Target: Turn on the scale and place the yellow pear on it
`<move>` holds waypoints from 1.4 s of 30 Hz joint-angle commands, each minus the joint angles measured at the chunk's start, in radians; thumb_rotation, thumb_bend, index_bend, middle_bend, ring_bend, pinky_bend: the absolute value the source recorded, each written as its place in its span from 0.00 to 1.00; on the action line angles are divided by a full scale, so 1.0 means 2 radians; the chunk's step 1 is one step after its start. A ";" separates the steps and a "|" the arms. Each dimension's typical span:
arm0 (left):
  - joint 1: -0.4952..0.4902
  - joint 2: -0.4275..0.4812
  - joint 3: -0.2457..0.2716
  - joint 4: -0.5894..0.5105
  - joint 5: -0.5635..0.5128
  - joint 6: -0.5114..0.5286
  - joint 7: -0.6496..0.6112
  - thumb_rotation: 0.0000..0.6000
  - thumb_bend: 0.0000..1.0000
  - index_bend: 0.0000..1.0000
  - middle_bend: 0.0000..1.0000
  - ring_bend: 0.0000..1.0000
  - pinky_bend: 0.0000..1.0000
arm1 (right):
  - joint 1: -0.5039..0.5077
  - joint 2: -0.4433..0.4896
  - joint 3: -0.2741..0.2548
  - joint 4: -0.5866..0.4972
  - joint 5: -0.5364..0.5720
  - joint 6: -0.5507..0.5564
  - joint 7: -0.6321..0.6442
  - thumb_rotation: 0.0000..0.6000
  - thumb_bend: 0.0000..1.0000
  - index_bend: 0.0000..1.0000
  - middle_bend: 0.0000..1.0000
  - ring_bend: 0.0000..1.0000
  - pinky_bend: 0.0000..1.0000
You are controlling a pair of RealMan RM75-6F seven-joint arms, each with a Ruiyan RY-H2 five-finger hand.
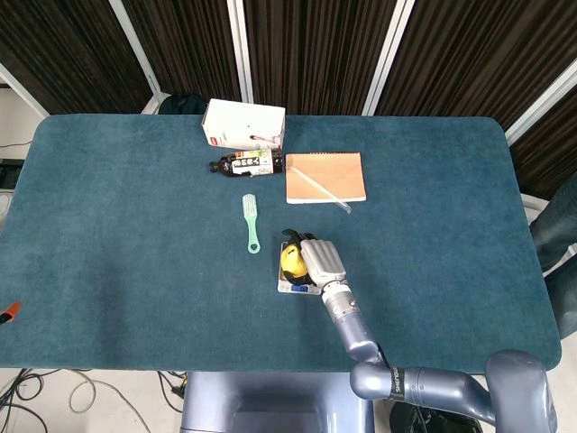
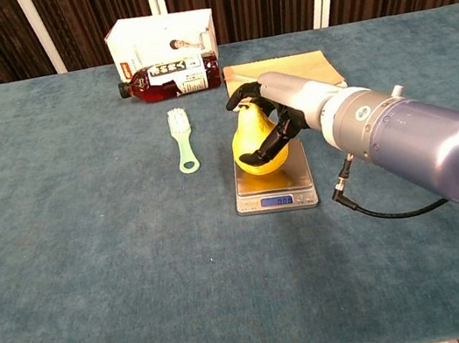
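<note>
The yellow pear (image 2: 252, 145) stands upright just above or on the platform of the small silver scale (image 2: 275, 188), near the platform's left side; contact with the platform cannot be told. My right hand (image 2: 277, 114) grips the pear from the right, dark fingers wrapped around its neck and body. The scale's display (image 2: 281, 201) glows blue. From the head view, the right hand (image 1: 321, 261) covers only the right part of the scale (image 1: 290, 287), and much of the pear (image 1: 291, 262) shows at its left. The left hand appears in neither view.
A green brush (image 2: 181, 141) lies left of the scale. Behind it lie a dark drink bottle (image 2: 168, 76) on its side and a white box (image 2: 160, 37). A tan notebook (image 1: 325, 177) with a pen on it lies behind the scale.
</note>
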 commanded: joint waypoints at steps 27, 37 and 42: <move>0.001 0.000 -0.001 -0.001 -0.001 0.005 0.004 1.00 0.00 0.04 0.00 0.00 0.00 | -0.027 0.075 0.009 -0.091 -0.053 0.020 0.054 1.00 0.13 0.00 0.00 0.00 0.00; 0.005 0.001 -0.002 -0.005 0.001 0.013 0.001 1.00 0.00 0.04 0.00 0.00 0.00 | -0.123 0.221 -0.041 -0.249 -0.174 0.120 0.054 1.00 0.13 0.00 0.00 0.00 0.00; 0.006 0.002 -0.001 -0.006 0.004 0.015 -0.002 1.00 0.00 0.04 0.00 0.00 0.00 | -0.185 0.306 -0.094 -0.271 -0.252 0.169 0.059 1.00 0.13 0.00 0.00 0.00 0.00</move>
